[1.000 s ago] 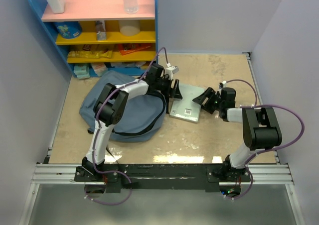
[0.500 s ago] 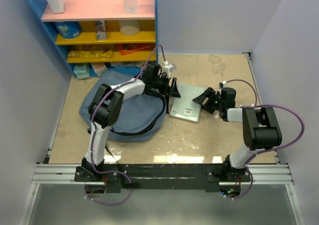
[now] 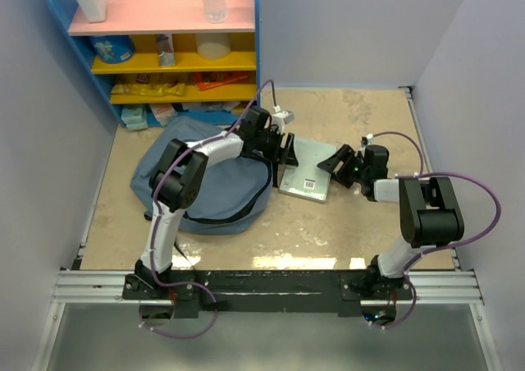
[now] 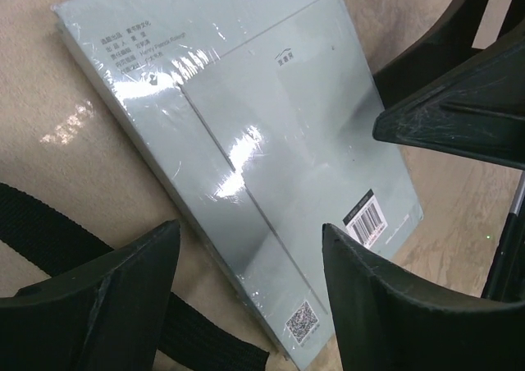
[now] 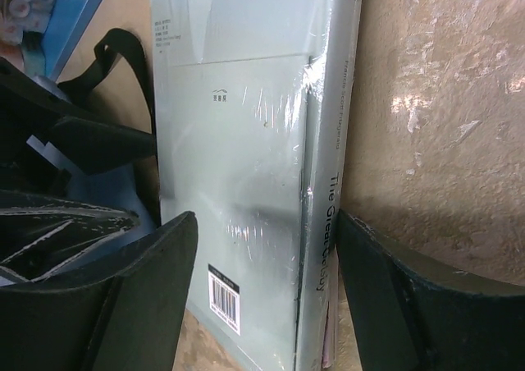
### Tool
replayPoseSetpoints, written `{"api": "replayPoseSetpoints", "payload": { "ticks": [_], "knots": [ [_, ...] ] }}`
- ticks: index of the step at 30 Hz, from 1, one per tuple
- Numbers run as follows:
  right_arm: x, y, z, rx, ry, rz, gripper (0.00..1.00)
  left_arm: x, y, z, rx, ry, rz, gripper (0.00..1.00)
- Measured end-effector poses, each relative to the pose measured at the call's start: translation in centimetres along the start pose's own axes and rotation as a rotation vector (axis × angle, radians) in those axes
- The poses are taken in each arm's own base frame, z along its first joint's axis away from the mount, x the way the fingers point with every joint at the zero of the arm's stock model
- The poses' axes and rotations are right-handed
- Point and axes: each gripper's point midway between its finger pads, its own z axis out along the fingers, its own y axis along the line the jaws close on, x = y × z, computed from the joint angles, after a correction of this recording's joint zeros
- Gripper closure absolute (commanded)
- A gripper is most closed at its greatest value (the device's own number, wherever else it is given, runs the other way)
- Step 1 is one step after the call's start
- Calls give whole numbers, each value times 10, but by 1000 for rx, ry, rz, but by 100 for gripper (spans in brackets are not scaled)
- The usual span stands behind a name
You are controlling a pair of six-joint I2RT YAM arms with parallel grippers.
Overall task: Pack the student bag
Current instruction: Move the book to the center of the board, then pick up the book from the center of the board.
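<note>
The tabletop (image 3: pixel 344 223) is a beige, mottled surface enclosed by pale walls, with a blue shelf unit (image 3: pixel 256 51) at its far left corner holding a bottle, tubs and packets. The student bag (image 3: pixel 217 194) lies flat on the left-centre of the tabletop, just in front of the shelf unit, slate-blue with a black strap (image 4: pixel 49 223) trailing toward the book; whether its mouth is unzipped cannot be determined from these views. A shrink-wrapped pale grey-green book (image 3: pixel 305 170) lies flat on the tabletop just right of the bag, one edge against or over the strap. The left claw (image 3: pixel 287 149) hangs over the book's bag-side edge with jaws partly open around it, possibly gripping it. The right claw (image 3: pixel 340 162) sits at the opposite side, jaws apart and straddling the spine edge; contact with the book cannot be confirmed. Assessment: packing appears to be at an early stage, as the book is outside the bag and not yet clearly grasped. Remaining, in my judgement, are securing the book, getting it into the bag, and possibly further items from the shelf unit
</note>
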Motion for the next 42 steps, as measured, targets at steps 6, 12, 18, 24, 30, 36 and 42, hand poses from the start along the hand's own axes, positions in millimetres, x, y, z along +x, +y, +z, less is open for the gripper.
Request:
{"api": "replayPoseSetpoints", "payload": {
  "ticks": [6,12,18,24,30,36,42],
  "knots": [
    [0,0,0,-4,-1,0,28,11,3,9,-1,27,-4,25],
    [0,-1,-1,-10,0,3,28,14,-3,13,8,33,4,26],
    [1,-1,-3,-21,-3,12,28,15,-4,14,0,37,11,26],
    [1,-1,-3,-25,-6,13,28,16,-3,12,-13,45,22,26],
    [1,-1,-3,-28,-9,13,28,19,-5,3,-22,47,21,26],
    [0,-2,-4,-31,-9,14,28,12,-9,-8,-36,18,34,26],
    [1,-1,-4,-37,-5,15,28,10,-13,-8,-30,12,44,26]
  ]
}}
